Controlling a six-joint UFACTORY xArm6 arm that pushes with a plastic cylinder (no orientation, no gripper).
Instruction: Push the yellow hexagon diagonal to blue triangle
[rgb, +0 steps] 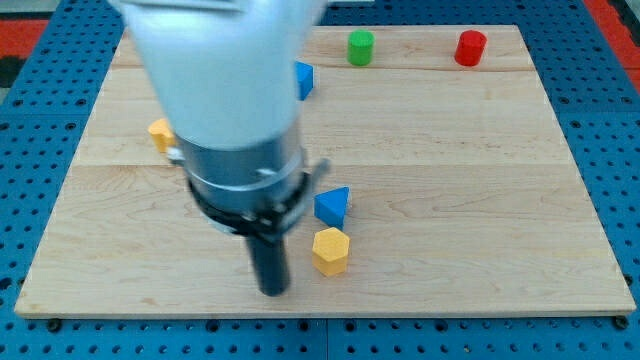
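Observation:
The yellow hexagon (330, 250) lies on the wooden board (480, 180) just below the blue triangle (333, 206), nearly touching it. My tip (272, 290) stands on the board to the left of the hexagon and slightly lower, a short gap away. The arm's white and grey body hides the board's upper left middle.
A second blue block (304, 79) shows partly beside the arm near the view's top. A green cylinder (360, 47) and a red cylinder (470, 48) stand at the top. A yellow block (160, 133) peeks out at the left, partly hidden by the arm.

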